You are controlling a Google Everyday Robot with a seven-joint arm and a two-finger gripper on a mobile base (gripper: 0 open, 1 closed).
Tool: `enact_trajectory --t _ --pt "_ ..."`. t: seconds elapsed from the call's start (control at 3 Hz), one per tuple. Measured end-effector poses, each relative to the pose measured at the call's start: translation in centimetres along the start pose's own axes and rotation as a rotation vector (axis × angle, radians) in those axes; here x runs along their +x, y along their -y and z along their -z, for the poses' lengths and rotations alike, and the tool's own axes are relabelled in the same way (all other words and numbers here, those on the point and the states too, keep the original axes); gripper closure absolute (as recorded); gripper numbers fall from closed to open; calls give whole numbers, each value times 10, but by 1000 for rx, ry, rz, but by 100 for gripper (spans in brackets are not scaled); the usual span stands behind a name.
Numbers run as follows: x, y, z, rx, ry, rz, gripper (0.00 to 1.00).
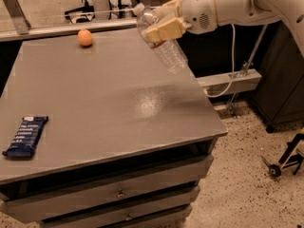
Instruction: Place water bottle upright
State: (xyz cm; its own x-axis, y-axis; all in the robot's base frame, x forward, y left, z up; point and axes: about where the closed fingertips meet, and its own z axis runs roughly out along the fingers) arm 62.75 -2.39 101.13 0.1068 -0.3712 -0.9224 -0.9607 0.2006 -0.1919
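Water bottle [174,57] is up in the air over the far right part of the table [114,113], not touching it. It's tilted: white cap [139,8] up and left, base down and right, approx halfway btw lying and standing. Gripper [156,21] has it near the cap end, w/ the tan fingers [164,31] clamped on either side, so closed on the bottle.

Step in hand, as I read it: carry + reorient, placing not yet done. Next move needs wrist rotation till the base points straight down, then a slow descent onto bare tabletop. I'd go inboard first, since the base hangs close to the right edge. Release only once the base sits flat; a light bottle will prob tip if let go crooked.

Orange ball [85,37] at the far side and blue snack bar [25,136] at near left are well apart from it, so no clash.
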Motion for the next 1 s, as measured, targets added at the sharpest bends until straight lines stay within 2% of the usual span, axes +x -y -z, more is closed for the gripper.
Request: enact_trajectory --t 0.33,0.67,1.0 --pt "-13 -3 -2 -19 69 11 100" --pt "-12 -3 -2 -18 66 10 100" --pt "-15 -5 -5 -27 167 2 100"
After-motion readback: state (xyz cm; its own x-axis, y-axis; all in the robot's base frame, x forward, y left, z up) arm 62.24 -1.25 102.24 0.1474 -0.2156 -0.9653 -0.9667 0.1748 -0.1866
